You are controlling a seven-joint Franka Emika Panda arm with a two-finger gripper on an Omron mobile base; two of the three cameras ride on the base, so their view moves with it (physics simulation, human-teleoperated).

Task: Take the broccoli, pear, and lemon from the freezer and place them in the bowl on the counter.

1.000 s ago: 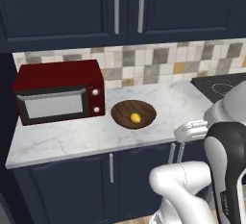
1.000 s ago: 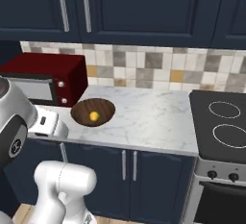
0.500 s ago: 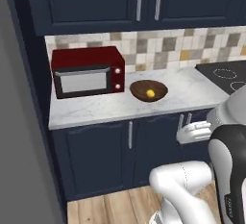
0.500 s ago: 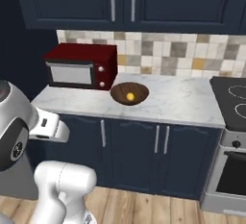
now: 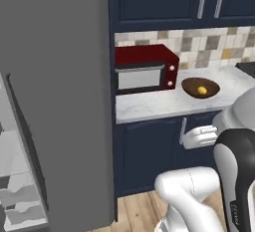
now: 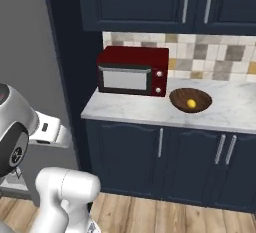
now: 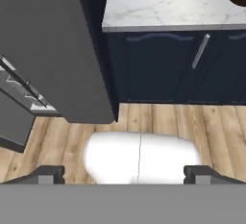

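Nearby, red microwave (image 5: 144, 69) just beside the lemon-holding bowl (image 5: 200, 87).

Red microwave (image 5: 145, 70) (glass door shut) before tiled backsplash (image 6: 220, 52)

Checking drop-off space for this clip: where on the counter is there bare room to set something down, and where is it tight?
On the counter, bare marble runs along the front edge before the microwave, and between microwave and bowl. More lies right of the bowl. The back left is crowded by the microwave. The bowl holds only the lemon, with room around it.
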